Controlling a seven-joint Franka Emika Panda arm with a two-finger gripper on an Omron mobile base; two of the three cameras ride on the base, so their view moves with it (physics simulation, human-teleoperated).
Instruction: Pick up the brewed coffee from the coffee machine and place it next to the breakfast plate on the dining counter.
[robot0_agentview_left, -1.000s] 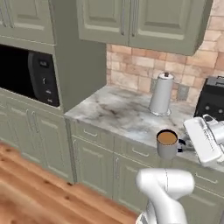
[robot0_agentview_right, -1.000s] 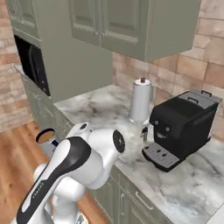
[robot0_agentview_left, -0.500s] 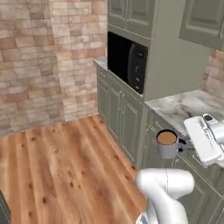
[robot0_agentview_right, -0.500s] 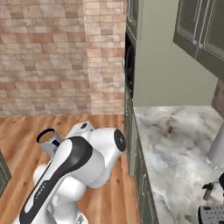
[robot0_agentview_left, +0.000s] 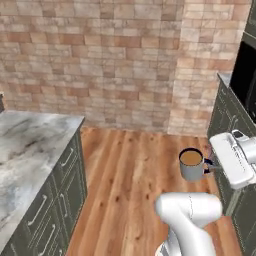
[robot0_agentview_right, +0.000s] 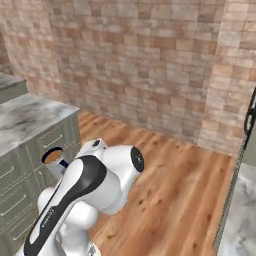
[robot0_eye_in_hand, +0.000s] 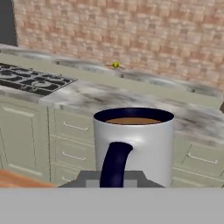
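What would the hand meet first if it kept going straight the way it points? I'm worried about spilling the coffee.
Apart from the mug it holds, probably the cabinet drawers under the marble counter, though depth is unclear.

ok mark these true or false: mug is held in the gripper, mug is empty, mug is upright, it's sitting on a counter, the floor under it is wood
1. The mug is held in the gripper. True: the gripper is shut on its dark blue handle.
2. The mug is empty. False: brown coffee shows near its rim.
3. The mug is upright. True: its rim sits level in the left base view and hand view.
4. The mug is sitting on a counter. False: it hangs in the air above the floor, apart from the marble counter to its left.
5. The floor under it is wood. True: brown planks run below the mug.
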